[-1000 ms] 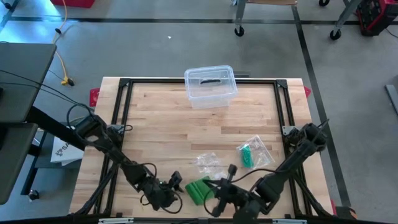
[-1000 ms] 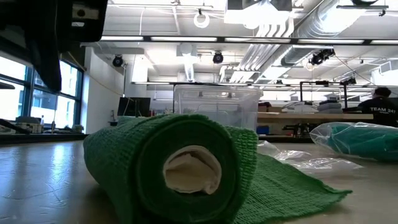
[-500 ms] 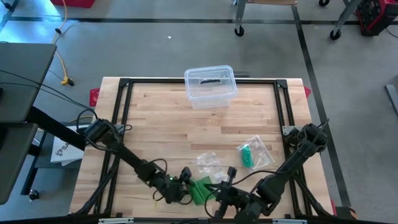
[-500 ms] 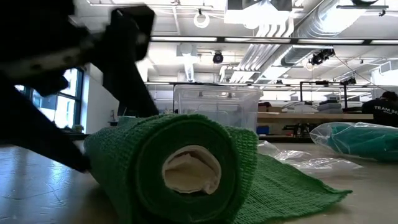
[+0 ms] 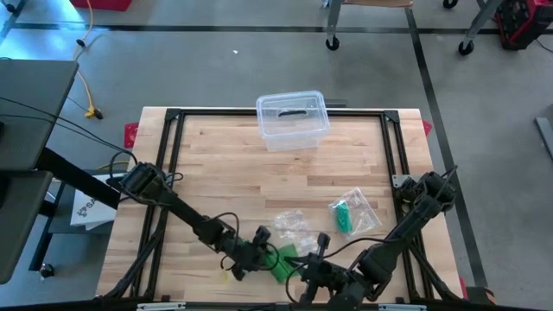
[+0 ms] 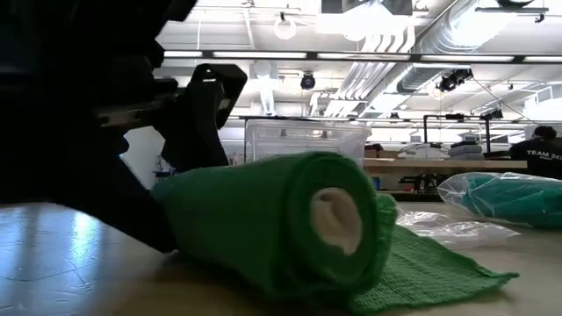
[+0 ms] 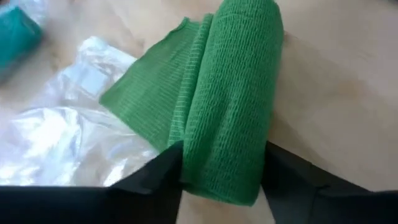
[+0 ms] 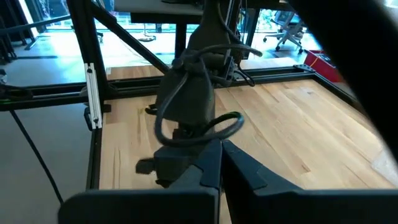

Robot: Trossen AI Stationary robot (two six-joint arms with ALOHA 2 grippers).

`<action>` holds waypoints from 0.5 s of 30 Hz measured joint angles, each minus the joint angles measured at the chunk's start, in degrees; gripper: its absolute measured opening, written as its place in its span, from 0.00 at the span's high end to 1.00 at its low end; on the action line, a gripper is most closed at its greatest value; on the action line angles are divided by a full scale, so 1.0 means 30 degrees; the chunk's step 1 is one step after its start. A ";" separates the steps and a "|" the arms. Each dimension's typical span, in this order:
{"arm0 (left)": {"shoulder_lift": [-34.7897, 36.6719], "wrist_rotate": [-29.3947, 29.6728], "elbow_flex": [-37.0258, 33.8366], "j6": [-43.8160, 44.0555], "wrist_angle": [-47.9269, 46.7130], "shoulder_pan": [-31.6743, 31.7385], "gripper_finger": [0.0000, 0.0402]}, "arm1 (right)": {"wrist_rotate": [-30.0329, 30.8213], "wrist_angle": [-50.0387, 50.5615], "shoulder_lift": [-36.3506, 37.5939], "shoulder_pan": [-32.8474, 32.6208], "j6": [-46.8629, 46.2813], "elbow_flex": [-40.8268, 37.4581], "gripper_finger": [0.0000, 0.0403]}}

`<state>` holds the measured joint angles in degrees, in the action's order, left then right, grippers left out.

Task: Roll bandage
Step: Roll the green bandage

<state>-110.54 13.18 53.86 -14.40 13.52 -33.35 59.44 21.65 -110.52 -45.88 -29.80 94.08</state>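
Observation:
A green bandage roll [image 5: 282, 259] lies on its side on the wooden table near the near edge. Its loose tail [image 6: 439, 263] is spread flat on the wood beside it. My left gripper [image 5: 262, 250] reaches in from the table's left and is closing on the roll [image 7: 236, 93]. It shows as a dark mass in the low view [image 6: 132, 149]. My right gripper [image 5: 304, 266] is shut and empty just right of the roll, with its fingers [image 8: 217, 155] pointing toward the left arm. My left gripper has the roll's end nearest it [image 7: 217, 174] between its two fingers [image 7: 163, 171], one on each side of the rolled body. The fingers come low from the table's left and lie along the roll. The roll rests on the table with its tail slack beside it.
An empty clear wrapper [image 5: 290, 226] lies just beyond the roll. A clear bag with a teal bandage [image 5: 349, 212] lies to the right. A clear plastic box [image 5: 292, 119] stands at the far edge. A black frame [image 5: 173, 173] borders the table.
My left gripper has gone toward the table's right, reached the roll and begun to close around its end. The roll has turned about on the table, so its open core now faces more to the right in the low view. The tail has stayed flat.

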 joint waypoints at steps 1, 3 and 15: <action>0.0163 -0.0588 0.0115 0.0510 -0.0288 0.0016 0.58 | 0.0000 -0.0007 0.0000 -0.0041 0.0014 0.0000 1.00; 0.0595 -0.2006 0.0338 0.1478 -0.0638 0.0140 0.65 | 0.0118 -0.0009 0.0000 -0.0214 0.0124 0.0000 1.00; 0.7433 -0.4841 -0.0819 0.3155 -0.2400 0.2424 0.79 | 0.0708 0.0000 0.0594 -0.1210 0.0580 -0.0005 0.84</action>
<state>-88.24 -1.34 51.40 -4.93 6.32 -26.08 61.56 21.65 -108.74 -49.51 -28.06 94.07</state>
